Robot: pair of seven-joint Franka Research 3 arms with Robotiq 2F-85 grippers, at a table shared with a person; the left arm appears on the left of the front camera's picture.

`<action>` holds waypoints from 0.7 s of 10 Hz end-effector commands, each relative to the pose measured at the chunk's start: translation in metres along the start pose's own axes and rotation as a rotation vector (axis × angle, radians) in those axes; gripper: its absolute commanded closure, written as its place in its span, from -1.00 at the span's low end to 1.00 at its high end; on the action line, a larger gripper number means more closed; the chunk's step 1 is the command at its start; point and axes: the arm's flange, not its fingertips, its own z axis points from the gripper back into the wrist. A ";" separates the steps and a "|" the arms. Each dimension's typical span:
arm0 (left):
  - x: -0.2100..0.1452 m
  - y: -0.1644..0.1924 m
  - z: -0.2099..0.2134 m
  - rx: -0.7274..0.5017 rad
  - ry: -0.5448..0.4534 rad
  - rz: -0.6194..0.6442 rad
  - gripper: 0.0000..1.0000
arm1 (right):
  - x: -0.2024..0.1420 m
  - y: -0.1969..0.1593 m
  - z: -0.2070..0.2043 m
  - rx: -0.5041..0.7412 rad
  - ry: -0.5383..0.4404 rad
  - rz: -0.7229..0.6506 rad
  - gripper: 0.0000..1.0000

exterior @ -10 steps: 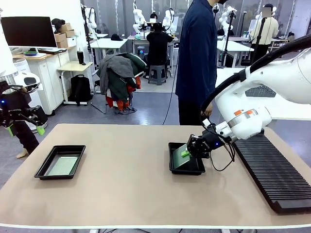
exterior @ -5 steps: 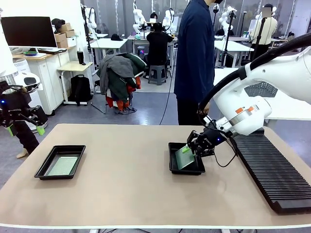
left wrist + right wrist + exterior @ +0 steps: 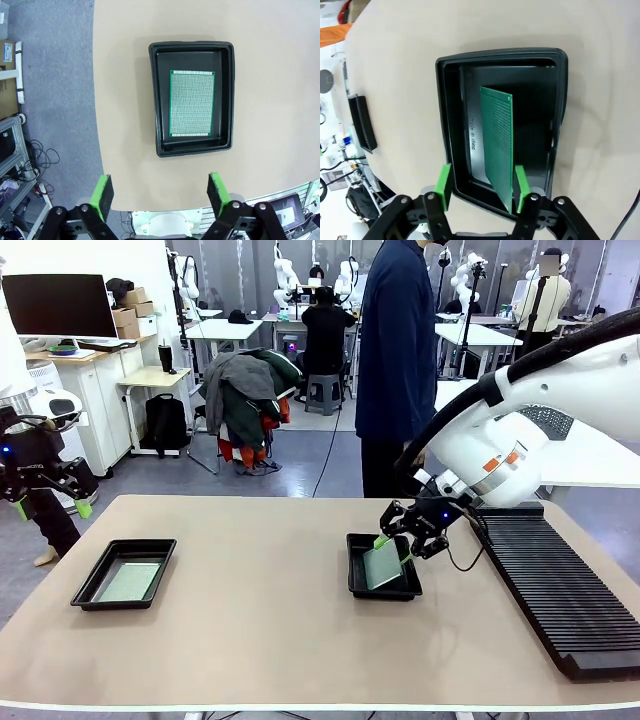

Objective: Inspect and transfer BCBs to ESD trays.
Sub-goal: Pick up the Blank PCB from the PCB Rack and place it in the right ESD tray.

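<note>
I judged the job nearly finished; one thin green perforated circuit board lay flat in the shallow black plastic tray on my left; a second green board leaned tilted inside the other black tray, unsettled; right gripper spread, board beside one pad; left gripper wide apart, empty.
</note>
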 end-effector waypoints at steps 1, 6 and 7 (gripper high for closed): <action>0.000 0.000 -0.002 -0.009 -0.008 0.001 -1.00 | -0.005 0.027 0.016 -0.143 -0.003 -0.017 -0.48; 0.000 0.000 -0.002 -0.009 -0.008 0.001 -1.00 | -0.018 0.065 0.053 -0.408 -0.002 -0.019 -1.00; 0.000 0.000 -0.002 -0.009 -0.008 0.001 -1.00 | -0.021 0.072 0.056 -0.443 0.001 -0.010 -1.00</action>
